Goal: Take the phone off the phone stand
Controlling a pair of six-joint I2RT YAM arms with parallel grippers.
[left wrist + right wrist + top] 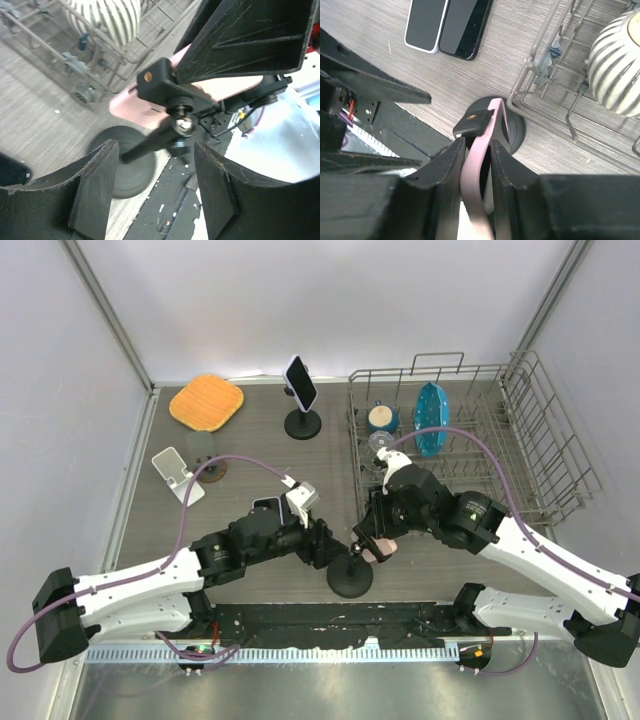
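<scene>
A pink phone point(382, 550) sits in the clamp of a black phone stand with a round base point(350, 580) near the table's front middle. My right gripper point(378, 543) is shut on the phone's edges; in the right wrist view point(476, 145) the pink phone point(479, 165) is pinched between both fingers, above the stand's clamp point(474, 123) and base point(516, 131). My left gripper point(335, 545) is open beside the stand. In the left wrist view point(155, 150) its fingers point(95, 190) straddle the stand's stem point(145, 147) without touching it, with the phone point(145, 107) above.
A wire dish rack point(530, 455) with a striped cup point(382, 418) and a blue item point(432, 418) stands right. Two phones point(447, 22) lie flat by the left arm. At the back are another black stand holding a phone point(302, 390), an orange cloth point(207, 401) and a white stand point(178, 475).
</scene>
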